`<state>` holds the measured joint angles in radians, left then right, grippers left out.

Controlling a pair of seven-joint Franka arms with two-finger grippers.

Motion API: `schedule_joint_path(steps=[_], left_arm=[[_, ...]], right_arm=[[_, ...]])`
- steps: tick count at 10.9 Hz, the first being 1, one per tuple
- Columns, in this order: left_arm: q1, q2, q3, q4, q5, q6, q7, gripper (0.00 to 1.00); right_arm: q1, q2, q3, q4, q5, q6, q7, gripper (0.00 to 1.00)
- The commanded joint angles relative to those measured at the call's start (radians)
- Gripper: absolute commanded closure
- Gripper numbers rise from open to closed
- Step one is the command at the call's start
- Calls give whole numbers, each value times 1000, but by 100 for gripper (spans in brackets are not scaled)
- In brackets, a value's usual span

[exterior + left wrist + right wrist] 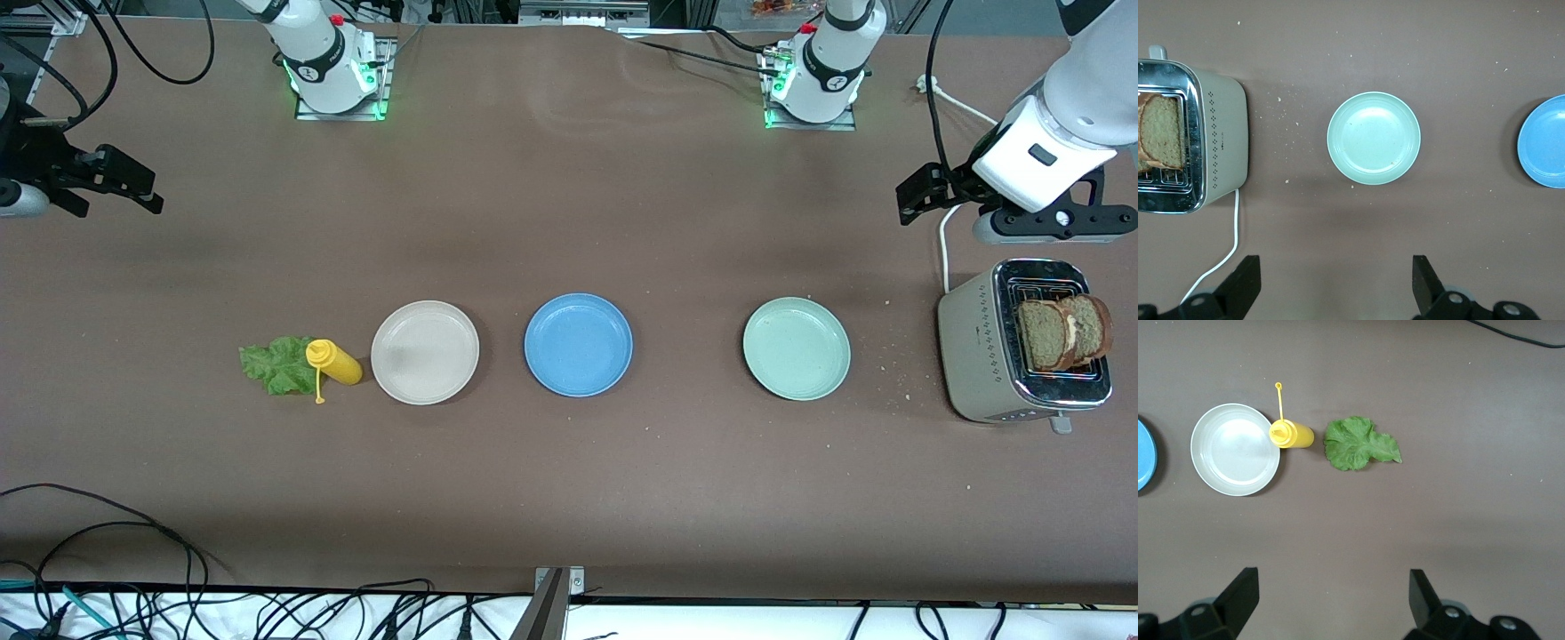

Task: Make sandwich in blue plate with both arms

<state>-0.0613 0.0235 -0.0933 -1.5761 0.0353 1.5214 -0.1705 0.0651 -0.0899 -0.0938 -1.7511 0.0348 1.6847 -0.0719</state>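
**Operator:** Sandwich status?

**Me:** Nothing is assembled yet. Going near to far on the table: the row of plates comes first, with the blue plate (578, 344) at its centre and bare. From that plate, the pale green plate (797, 348) sits at three o'clock and the beige-white plate (425, 352) at nine o'clock. Further out at nine o'clock, a yellow squeeze bottle (334, 362) stands upright just beside the beige-white plate, just short of the lettuce leaf (279, 363). Far out at three o'clock, at my left arm's end, the toaster (987, 356) holds both bread slices (1063, 332), standing up out of its slots.

**Operator:** And your grippers?

**Me:** Both are spread wide and carrying nothing. My left gripper (925, 194) hangs over bare table near the toaster, at about eleven o'clock from it. My right gripper (120, 185) hangs over bare table at the other end, at about eleven o'clock from the lettuce. Neither touches anything.

**Operator:** Which step is this?

**Me:** The start, I judge: picking up ingredients. Next my left gripper should come over the toaster, pinch one slice by its exposed top and lift it straight up. My right can meanwhile drop to the lettuce, keeping off the bottle standing close by it.
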Motion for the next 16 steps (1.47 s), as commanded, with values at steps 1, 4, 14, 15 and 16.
schedule_joint_path(steps=[1, 4, 14, 15, 16], left_arm=[[5, 16, 3, 36, -21, -24, 20, 0], [3, 16, 3, 36, -20, -23, 20, 0], [3, 16, 3, 36, -20, -23, 19, 0], [5, 16, 3, 34, -20, -24, 20, 0], [5, 16, 4, 34, -20, -23, 20, 0]], right_arm=[[-2, 10, 5, 33, -1, -22, 15, 0], [1, 10, 6, 39, -1, -22, 15, 0], [1, 10, 8, 47, 1, -22, 15, 0], [2, 10, 8, 48, 1, -22, 15, 0], [1, 10, 9, 48, 1, -22, 15, 0]])
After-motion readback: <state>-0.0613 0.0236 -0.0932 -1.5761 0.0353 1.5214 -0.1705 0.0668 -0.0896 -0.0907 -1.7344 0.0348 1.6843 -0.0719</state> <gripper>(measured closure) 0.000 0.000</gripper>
